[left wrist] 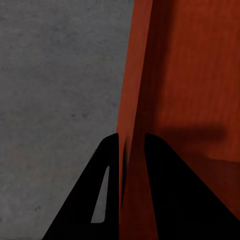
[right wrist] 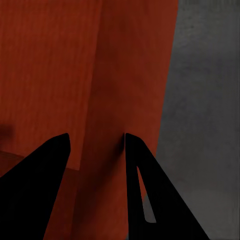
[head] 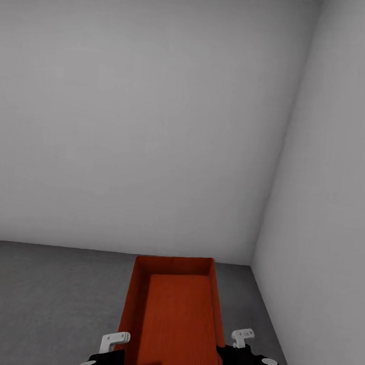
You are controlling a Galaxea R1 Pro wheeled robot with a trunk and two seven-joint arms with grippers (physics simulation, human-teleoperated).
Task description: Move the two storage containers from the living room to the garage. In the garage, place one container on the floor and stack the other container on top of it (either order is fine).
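Nearest the robot, on either side of the storage container (head: 171,317), the left gripper (left wrist: 131,145) is pinched on the box's left wall, fingers nearly together with the thin panel between them, while the right gripper (right wrist: 97,140) straddles the right wall with its fingers wider, the outer one against the wall. Beyond the container lies the garage floor (head: 46,293), then the pale wall (head: 143,120) and corner. Lowering well means bringing both arms down evenly, box level, releasing only once it rests flat
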